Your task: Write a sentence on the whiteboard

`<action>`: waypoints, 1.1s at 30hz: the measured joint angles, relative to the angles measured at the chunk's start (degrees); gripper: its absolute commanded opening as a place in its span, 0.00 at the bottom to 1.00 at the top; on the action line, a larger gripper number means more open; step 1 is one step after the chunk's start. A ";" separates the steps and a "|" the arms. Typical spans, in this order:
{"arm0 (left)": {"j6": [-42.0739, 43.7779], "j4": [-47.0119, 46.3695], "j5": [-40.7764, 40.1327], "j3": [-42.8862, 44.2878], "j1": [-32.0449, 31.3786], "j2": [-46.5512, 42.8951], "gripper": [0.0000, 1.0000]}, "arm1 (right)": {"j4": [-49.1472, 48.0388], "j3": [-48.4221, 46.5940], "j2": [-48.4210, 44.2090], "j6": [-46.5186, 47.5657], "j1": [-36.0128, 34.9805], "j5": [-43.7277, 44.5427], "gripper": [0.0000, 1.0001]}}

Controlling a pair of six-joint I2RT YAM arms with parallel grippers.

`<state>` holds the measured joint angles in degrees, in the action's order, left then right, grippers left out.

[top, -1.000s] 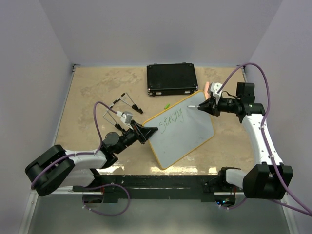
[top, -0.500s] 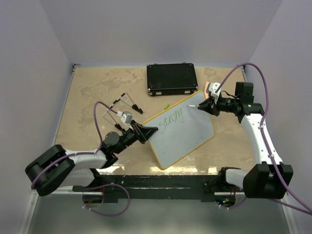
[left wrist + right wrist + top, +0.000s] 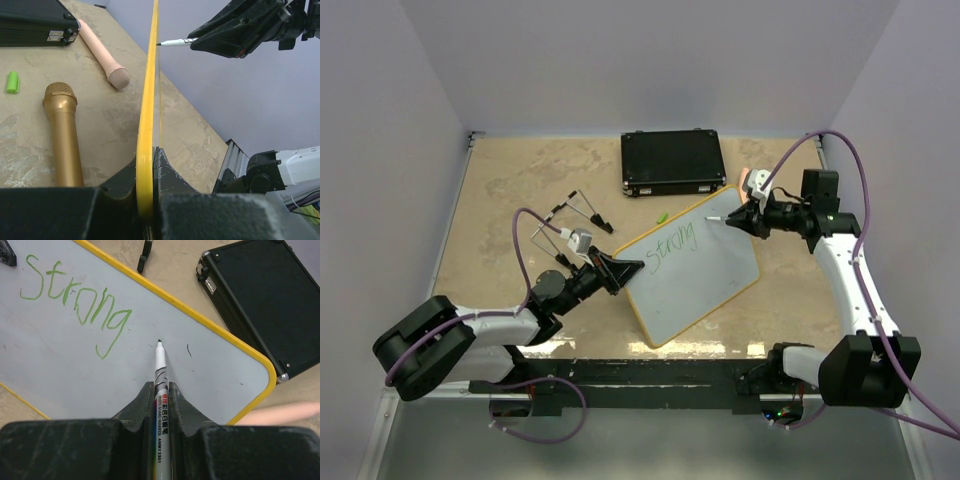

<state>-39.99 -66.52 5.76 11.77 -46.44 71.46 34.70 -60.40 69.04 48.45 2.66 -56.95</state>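
While the left gripper [image 3: 146, 156] stays clamped on the whiteboard [image 3: 50, 360] rim, the right gripper [image 3: 160, 388], pinching the marker [image 3: 160, 360], has barely moved. The tip is apparently lifted just past the green lettering [image 3: 80, 307]; next word pending.

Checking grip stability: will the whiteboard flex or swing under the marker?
Probably stiff: edge-on from the left wrist, the whiteboard looks straight. Likely light, being thin. Clamped by the left gripper at one edge only, it may pivot.

left wrist: whiteboard [image 3: 145, 125] edge-on, face hidden | right wrist: black case [image 3: 260, 305] cropped
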 measured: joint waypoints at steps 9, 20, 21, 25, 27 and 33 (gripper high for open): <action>-0.74 -0.59 0.02 0.00 0.22 0.79 0.00 | -0.09 0.00 1.18 0.33 -0.26 -1.27 0.00; -1.38 -0.46 -0.13 0.00 0.31 1.16 0.00 | 5.60 -0.22 3.69 4.79 -0.79 -2.58 0.00; -1.38 -0.48 -0.13 0.00 0.31 1.18 0.00 | 5.81 -0.24 3.69 4.98 -0.79 -2.54 0.00; -1.40 -0.48 -0.13 0.00 0.31 1.18 0.00 | 6.69 -0.24 3.65 5.16 -0.90 -1.68 0.00; -1.38 -0.48 -0.13 0.00 0.31 1.18 0.00 | 6.58 -0.22 3.39 4.74 -0.90 -1.20 0.00; -1.36 -0.50 -0.07 0.00 0.31 1.18 0.00 | 4.22 -0.22 1.66 1.60 -1.14 1.36 0.00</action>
<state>-41.34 -67.02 5.69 11.77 -46.13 72.64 38.92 -60.62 70.70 50.04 1.52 -55.59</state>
